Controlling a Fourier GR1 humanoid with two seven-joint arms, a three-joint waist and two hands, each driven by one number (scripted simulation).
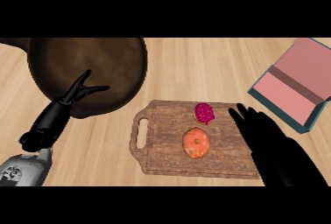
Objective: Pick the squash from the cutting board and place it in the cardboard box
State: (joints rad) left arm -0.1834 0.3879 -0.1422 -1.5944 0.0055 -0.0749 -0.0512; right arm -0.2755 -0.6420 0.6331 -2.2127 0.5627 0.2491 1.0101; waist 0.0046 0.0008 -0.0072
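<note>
An orange squash (196,142) lies in the middle of the brown wooden cutting board (161,153). A small magenta object (205,113) sits on the board just behind it. My right hand (271,144) is open, fingers straight and pointing away, hovering over the board's right part, close beside the squash without touching it. My left hand (68,98) rests open at the left, fingers up, over a dark brown shape. The box (297,85), pink inside with a teal rim, stands at the far right.
A large dark brown rounded shape (90,70) covers the far left of the light wooden counter (194,65). The board's handle slot (142,133) faces left.
</note>
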